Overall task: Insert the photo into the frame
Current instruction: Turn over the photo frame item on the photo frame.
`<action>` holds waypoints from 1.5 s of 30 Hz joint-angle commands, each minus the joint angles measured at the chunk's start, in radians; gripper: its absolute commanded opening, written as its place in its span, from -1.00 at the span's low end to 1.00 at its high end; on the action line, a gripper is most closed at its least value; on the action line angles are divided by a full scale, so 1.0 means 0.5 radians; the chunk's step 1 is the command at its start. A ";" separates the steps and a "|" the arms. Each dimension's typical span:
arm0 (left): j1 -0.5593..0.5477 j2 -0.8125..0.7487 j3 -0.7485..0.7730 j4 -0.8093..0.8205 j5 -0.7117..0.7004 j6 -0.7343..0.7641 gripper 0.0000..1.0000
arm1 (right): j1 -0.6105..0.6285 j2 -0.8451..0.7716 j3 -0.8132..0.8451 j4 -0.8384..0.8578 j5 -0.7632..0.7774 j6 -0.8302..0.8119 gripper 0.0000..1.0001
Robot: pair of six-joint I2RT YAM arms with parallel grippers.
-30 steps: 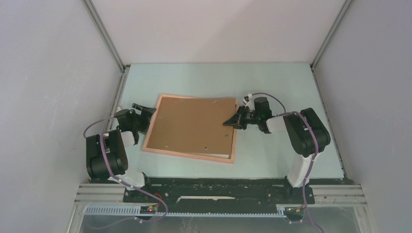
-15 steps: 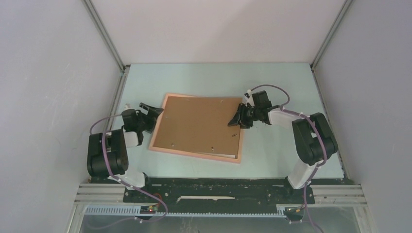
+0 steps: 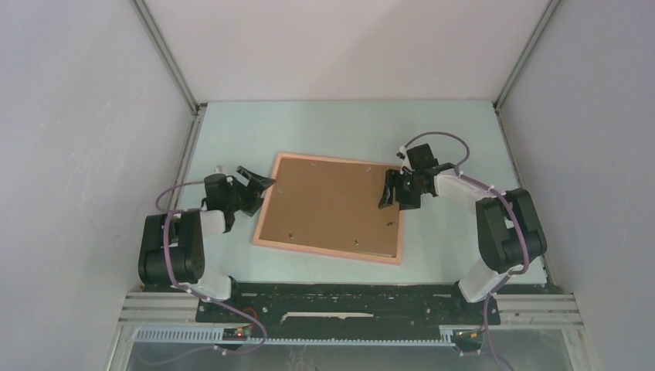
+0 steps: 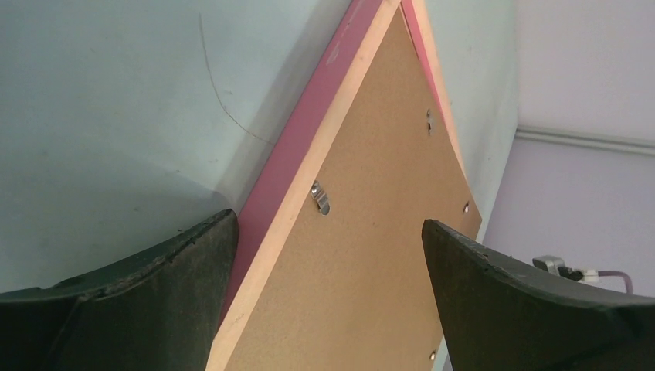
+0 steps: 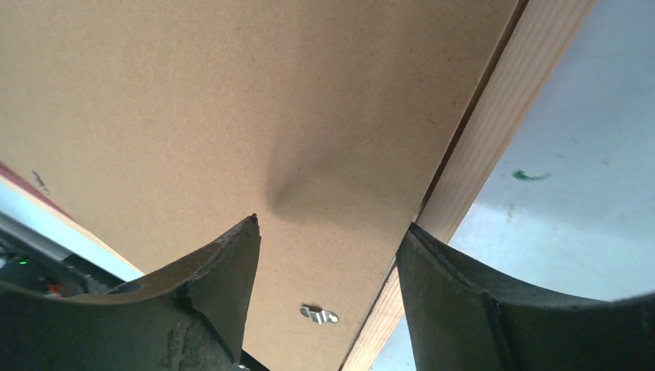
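Parted now at the right gripper (image 5: 328,232), with fingers (image 5: 224,286) no longer pinched shut as a second ago, and gripping nothing. Poised just over the brown backing board (image 5: 232,93) and the right rail of the frame (image 5: 494,116), close to a small metal clip (image 5: 318,314). Spread wide at the left gripper (image 4: 328,224), same as before, straddling the frame's left rail with one tip on the table side and the other over the board. Cannot tell whether touching the wood. Nothing clasped there either.

Outward from the tips: lying flat and back up on the pale table (image 3: 324,127), near the middle, with the board askew, its far right corner over the salmon-pink back rail. Shifted rightward across the table over the last second, and both grippers moved rightward along with it. No telling where the photo sits, none of it being in sight.
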 commanded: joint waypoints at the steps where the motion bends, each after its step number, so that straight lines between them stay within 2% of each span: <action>1: -0.060 -0.003 0.048 -0.236 0.090 0.080 1.00 | -0.004 -0.171 0.090 -0.187 0.336 -0.165 0.46; 4: -0.087 0.005 0.071 -0.258 0.096 0.091 1.00 | -0.010 -0.251 0.069 -0.222 0.469 -0.156 0.48; 9: -0.125 -0.029 0.087 -0.307 0.069 0.116 1.00 | -0.016 -0.383 -0.018 -0.205 0.717 -0.129 0.62; 15: -0.124 -0.072 0.065 -0.309 0.042 0.135 1.00 | -0.190 -0.475 -0.304 0.087 0.114 0.033 0.49; 22: -0.127 -0.069 0.073 -0.308 0.049 0.158 1.00 | -0.172 -0.397 -0.426 0.204 -0.033 0.178 0.44; 27: -0.127 -0.048 0.086 -0.302 0.074 0.165 1.00 | 0.075 -0.489 -0.428 -0.001 0.388 0.343 0.53; 30: -0.128 -0.041 0.090 -0.299 0.080 0.167 1.00 | 0.164 -0.513 -0.432 -0.158 0.667 0.399 0.47; 35: -0.129 -0.028 0.098 -0.283 0.094 0.171 1.00 | 0.235 -0.486 -0.446 -0.155 0.649 0.447 0.31; 39: -0.128 -0.009 0.109 -0.282 0.113 0.173 1.00 | 0.347 -0.433 -0.406 -0.156 0.676 0.499 0.33; 45: -0.125 -0.018 0.097 -0.268 0.113 0.171 1.00 | 0.400 -0.345 -0.380 -0.222 0.892 0.469 0.28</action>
